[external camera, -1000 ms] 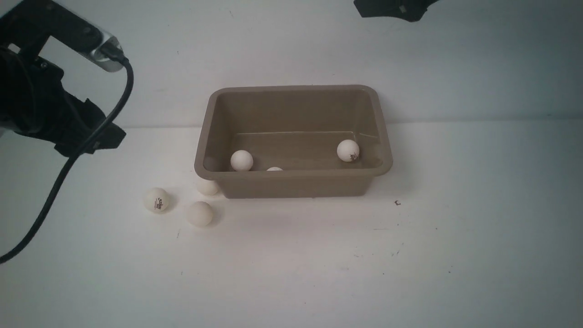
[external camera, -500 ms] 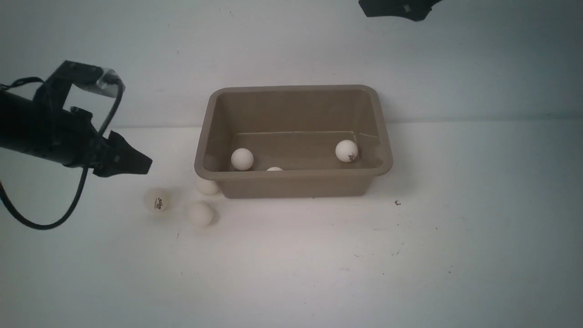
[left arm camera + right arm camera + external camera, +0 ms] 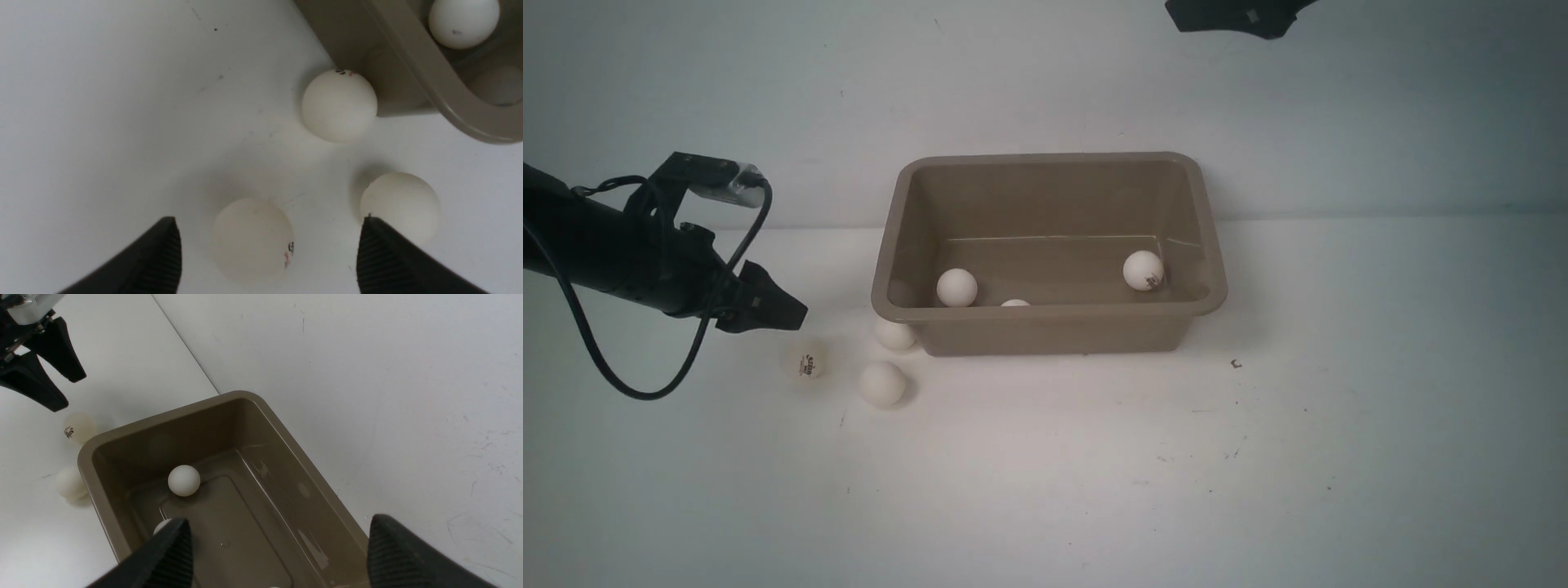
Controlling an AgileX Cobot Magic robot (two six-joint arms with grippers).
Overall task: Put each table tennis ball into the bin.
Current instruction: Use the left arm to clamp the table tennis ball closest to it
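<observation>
on table [image 3: 1094,490], bin [image 3: 1045,311] long axis runs left-right; left jaws spread well above marked ball [image 3: 804,360]; right jaws spread, empty.

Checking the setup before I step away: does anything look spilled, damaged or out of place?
Nothing is damaged or tipped. The bin stands upright with three table tennis balls inside. Three more table tennis balls lie loose on the table by its near-left corner, one close against its wall.
</observation>
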